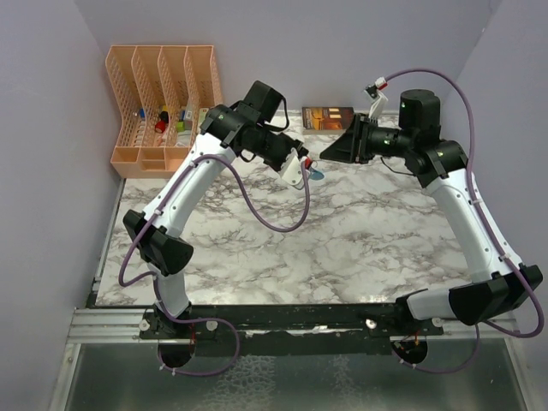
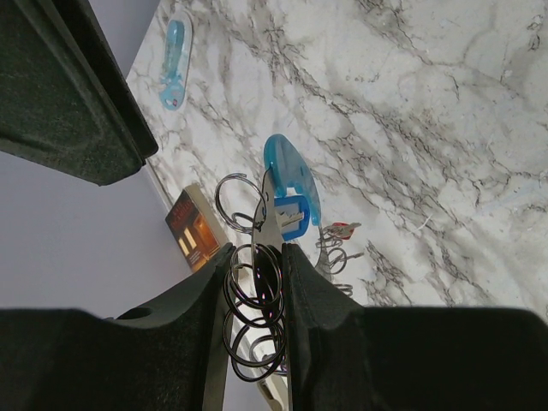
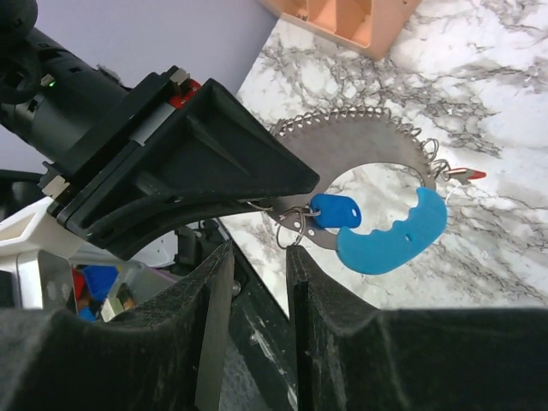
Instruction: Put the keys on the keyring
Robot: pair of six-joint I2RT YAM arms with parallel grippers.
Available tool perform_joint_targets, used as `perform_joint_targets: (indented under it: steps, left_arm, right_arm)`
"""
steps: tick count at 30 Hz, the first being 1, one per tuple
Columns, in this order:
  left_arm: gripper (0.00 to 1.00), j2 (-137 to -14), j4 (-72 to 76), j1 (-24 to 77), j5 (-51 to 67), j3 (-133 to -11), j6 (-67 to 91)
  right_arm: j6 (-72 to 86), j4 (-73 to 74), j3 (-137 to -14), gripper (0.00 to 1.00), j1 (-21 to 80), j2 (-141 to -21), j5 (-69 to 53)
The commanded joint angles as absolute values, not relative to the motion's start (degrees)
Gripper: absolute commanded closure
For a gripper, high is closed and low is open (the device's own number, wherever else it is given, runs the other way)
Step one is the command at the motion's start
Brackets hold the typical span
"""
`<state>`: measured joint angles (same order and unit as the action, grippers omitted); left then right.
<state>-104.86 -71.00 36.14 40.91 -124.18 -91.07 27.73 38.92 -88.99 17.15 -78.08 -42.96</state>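
Note:
My left gripper is shut on the keyring, a curved grey metal band with several wire rings and a light-blue grip, held above the table. A dark blue key hangs from a small ring at the band's end. A red key hangs farther along it. My right gripper faces the left one. Its jaws stand open and empty, with the small ring just off one fingertip.
An orange desk organiser with small items stands at the back left. A brown book lies against the back wall. A pale-blue see-through object rests on the marble table.

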Motion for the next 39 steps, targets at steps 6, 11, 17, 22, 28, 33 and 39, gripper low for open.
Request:
perform_joint_targets:
  steps: [6,11,17,22,28,33,39]
  left_arm:
    - [1.0,-102.45,-68.38,37.78,39.41,-125.02,-93.76]
    - [1.0,-102.72,-68.6,38.19,39.46,-125.29,-93.65]
    - [1.0,-103.17,-68.49,38.48,39.31,-125.43,-93.72]
    - [1.0,-103.51,-68.12,38.89,38.73,-125.33,-93.74]
    - [1.0,-103.62,-67.71,39.1,38.23,-125.24,-93.7]
    - [1.0,-103.45,-66.32,39.11,37.13,-124.72,-92.4]
    - [1.0,-104.01,-63.85,39.11,36.61,-123.92,-86.02]
  right_arm:
    - [28.83,37.18,-85.04,0.68,16.91,-78.3,-46.71]
    - [28.65,36.85,-84.29,0.68,16.9,-78.63,-45.71]
    - [29.0,35.52,-84.14,0.69,16.92,-79.28,-45.91]
    - [29.05,35.34,-84.22,0.78,16.93,-79.8,-46.55]
    - [28.98,35.51,-84.12,0.9,16.92,-79.98,-46.85]
    - [29.07,34.86,-83.85,0.99,16.91,-78.98,-45.46]
    - [29.91,32.49,-82.06,0.99,16.96,-74.72,-39.06]
